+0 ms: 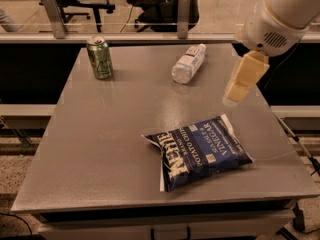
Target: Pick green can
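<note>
- The robot's arm [282,11] enters from the upper right corner, and the frame edge cuts it off, so only its white rounded end section shows.
- Office chairs [160,4] stand beyond the far rail; their upper parts are cut off by the top edge.
- The counter's near edge is in view, and its front face below is dark and hard to read.
- The green can's [100,58] pale side markings cannot be read.
- The gripper [235,91] is a pale yellow blocky piece angled down and to the left from the arm, hanging over the right part of the counter.
- From this angle it reads as one solid shape, so whether it is open or closed cannot be told.
- It touches none of the things on the counter.
- The green can stands upright near the far left corner of the counter, well apart from the gripper.
- A clear water bottle [188,63] lies on its side at the far middle, between the can and the gripper.
- A dark blue chip bag [200,151] lies flat toward the near right.
</note>
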You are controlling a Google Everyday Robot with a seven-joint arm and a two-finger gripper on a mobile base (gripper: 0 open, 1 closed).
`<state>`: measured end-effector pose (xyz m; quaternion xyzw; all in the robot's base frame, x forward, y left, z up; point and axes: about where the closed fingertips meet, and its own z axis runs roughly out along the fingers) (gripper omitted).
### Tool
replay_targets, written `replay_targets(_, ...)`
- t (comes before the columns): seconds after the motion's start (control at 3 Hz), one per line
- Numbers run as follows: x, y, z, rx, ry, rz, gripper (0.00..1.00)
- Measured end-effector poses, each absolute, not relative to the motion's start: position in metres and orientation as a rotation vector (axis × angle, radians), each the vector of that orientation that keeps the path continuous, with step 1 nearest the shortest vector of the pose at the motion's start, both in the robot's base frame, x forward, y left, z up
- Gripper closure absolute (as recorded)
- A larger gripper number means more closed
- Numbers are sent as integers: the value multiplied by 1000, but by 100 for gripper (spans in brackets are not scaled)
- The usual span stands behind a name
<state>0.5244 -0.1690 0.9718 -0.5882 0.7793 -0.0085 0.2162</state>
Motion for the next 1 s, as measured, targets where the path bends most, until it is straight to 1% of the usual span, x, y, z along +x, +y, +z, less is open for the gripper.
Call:
replay_targets(0.33,567,-133,947,-1594,2137,70,0)
replay_targets(0.67,611,-83,925,-1551,2104,170,0)
replay_targets(1.0,640,-54,920,-1503,2080,239,0)
